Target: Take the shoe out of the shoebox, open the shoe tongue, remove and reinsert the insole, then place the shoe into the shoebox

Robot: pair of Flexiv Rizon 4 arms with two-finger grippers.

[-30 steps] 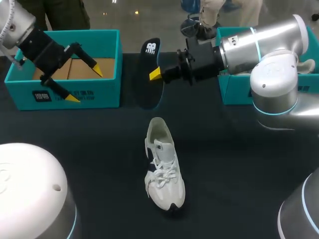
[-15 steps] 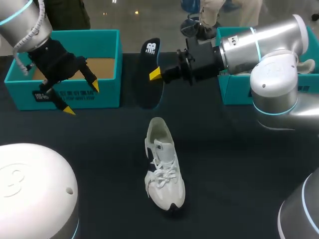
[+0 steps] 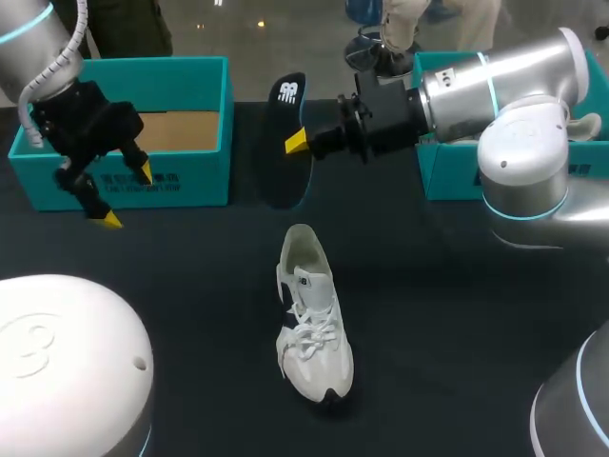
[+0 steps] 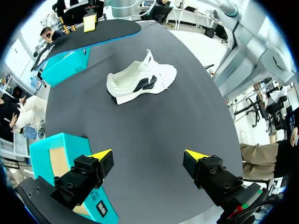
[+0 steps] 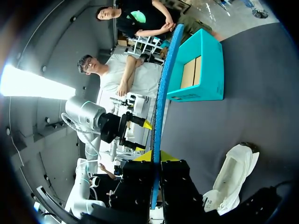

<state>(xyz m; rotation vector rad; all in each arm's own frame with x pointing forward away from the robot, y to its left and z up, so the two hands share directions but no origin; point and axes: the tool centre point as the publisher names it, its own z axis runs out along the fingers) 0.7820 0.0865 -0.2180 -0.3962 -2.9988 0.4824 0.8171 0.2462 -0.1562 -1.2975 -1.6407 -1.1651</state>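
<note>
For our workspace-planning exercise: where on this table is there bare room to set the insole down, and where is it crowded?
Bare table lies between the shoe and the left shoebox, and between the shoe and the right box. Crowded: the back gap between the boxes, where the right gripper holds the insole.

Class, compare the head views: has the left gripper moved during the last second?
Yes. The left gripper has shifted from over the left shoebox's open top to in front of its front wall, further left.

Open table flanks the shoe — raised insole and left shoebox stand beyond
</note>
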